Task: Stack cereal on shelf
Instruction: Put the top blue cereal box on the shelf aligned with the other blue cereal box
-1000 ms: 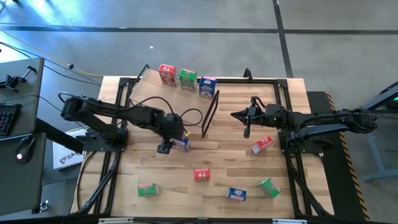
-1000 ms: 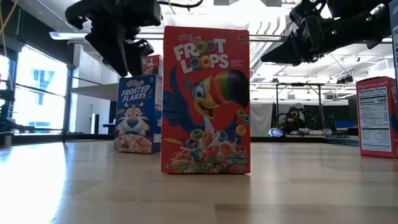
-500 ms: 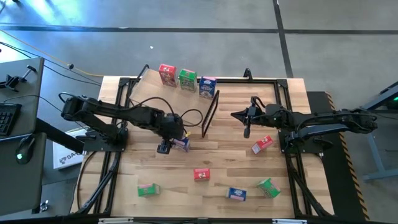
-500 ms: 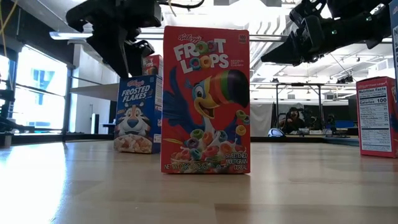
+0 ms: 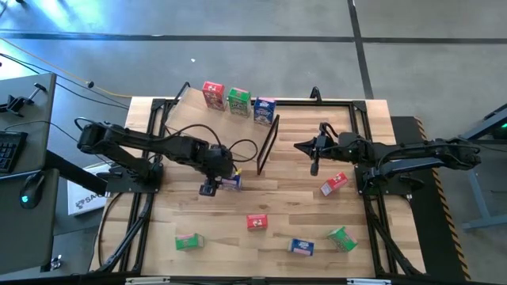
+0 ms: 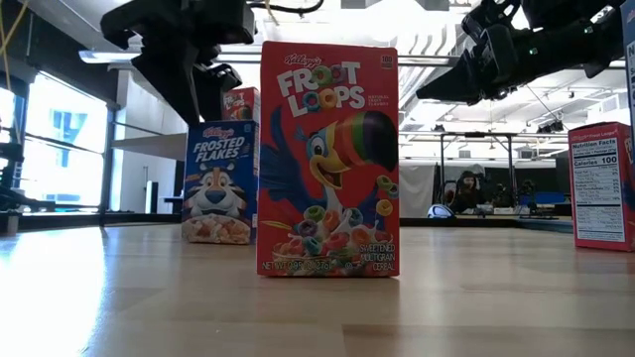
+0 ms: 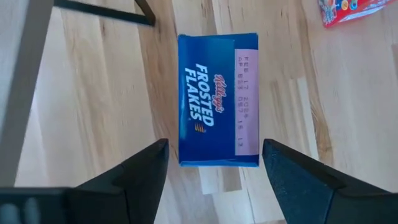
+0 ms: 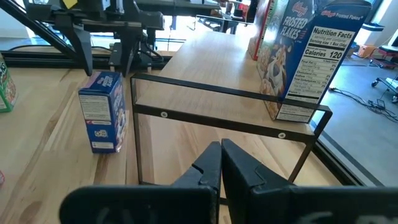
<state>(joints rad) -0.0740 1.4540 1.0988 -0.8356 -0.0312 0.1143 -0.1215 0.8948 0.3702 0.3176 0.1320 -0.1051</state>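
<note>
A blue Frosted Flakes box (image 7: 217,99) stands upright on the table beside the shelf's black frame end (image 5: 268,146). It also shows in the high view (image 5: 231,182) and the low view (image 6: 220,183). My left gripper (image 7: 214,146) is open just above its top, one finger over each side, touching nothing. My right gripper (image 5: 314,168) is shut and empty, above the table to the right of the frame. The plywood shelf (image 5: 198,127) carries a red box (image 5: 212,93), a green box (image 5: 238,100) and a blue box (image 5: 264,109) along its far edge.
Loose boxes lie on the near half of the table: two red (image 5: 333,184) (image 5: 257,222), two green (image 5: 186,241) (image 5: 342,237) and a blue one (image 5: 301,247). The red Froot Loops box (image 6: 327,159) stands upright close to the low camera.
</note>
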